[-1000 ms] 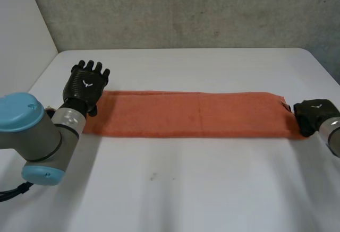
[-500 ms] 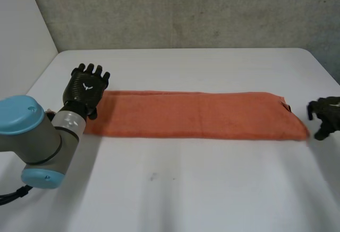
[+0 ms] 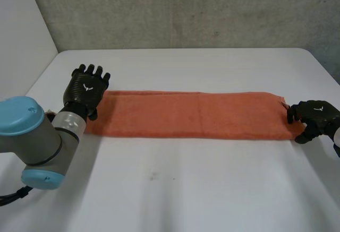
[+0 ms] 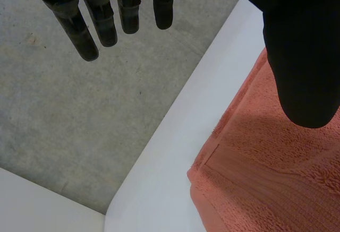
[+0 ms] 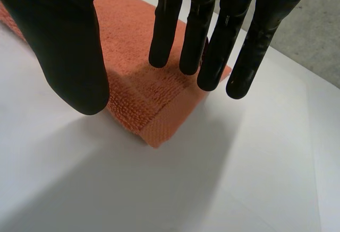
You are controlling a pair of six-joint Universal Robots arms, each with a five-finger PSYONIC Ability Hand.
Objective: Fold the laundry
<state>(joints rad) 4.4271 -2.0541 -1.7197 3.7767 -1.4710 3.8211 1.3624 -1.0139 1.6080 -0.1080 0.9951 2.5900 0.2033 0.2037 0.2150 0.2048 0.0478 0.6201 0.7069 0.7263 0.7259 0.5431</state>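
Back at the cloth after drawing clear of it half a second ago, the right hand has closed in on one short end while the left hand (image 3: 85,87) has kept its place at the other. That left hand is open, its fingers (image 4: 79,25) straight and reaching past the towel (image 3: 196,115), its thumb over the near corner. The orange towel, folded into a long strip, lies flat on the white table (image 3: 175,195), running from under the left hand's palm to the right hand's fingertips. The right hand (image 3: 313,118) is only about half open, fingers bent down over the end corner and thumb held apart beside the towel's edge. Closing here could catch only the top layer and peel the strip open; with the left hand gripping nothing, a pull could drag the whole towel along. Whether either hand actually touches the cloth is hard to make out, and the right arm is cut off behind its hand.
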